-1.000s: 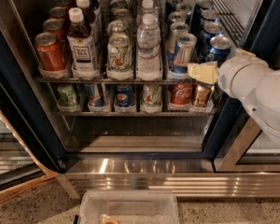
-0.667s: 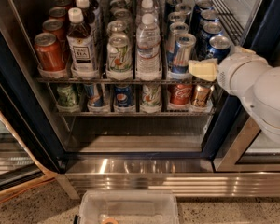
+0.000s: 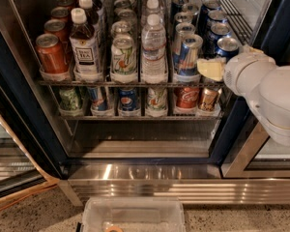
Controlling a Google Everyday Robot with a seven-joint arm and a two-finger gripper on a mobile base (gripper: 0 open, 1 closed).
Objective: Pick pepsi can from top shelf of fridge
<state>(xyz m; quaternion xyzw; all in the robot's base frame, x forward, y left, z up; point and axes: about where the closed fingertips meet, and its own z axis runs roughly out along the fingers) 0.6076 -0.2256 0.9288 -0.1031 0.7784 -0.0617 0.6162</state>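
The fridge [image 3: 19,115] stands open in front of me. Its top shelf [image 3: 101,83] holds lanes of drinks. Dark blue pepsi cans fill the rightmost lane, and the front pepsi can [image 3: 228,46] stands at the shelf's front right corner. My gripper [image 3: 210,68] comes in from the right on a white arm [image 3: 270,91]. Its yellowish tip sits at the shelf's front edge, just left of and below that can, between it and a slim silver-and-blue can [image 3: 188,54].
The top shelf also carries a red cola can [image 3: 50,54], a tea bottle [image 3: 83,45], a green-and-white can [image 3: 123,57] and a water bottle [image 3: 153,47]. The lower rack [image 3: 135,116] holds more cans. A clear bin [image 3: 133,215] sits on the floor below the steel base strip [image 3: 145,178].
The gripper has crept slightly upward at the shelf's front edge. The slim silver-and-blue can has turned slightly; the other cans and bottles have not moved.
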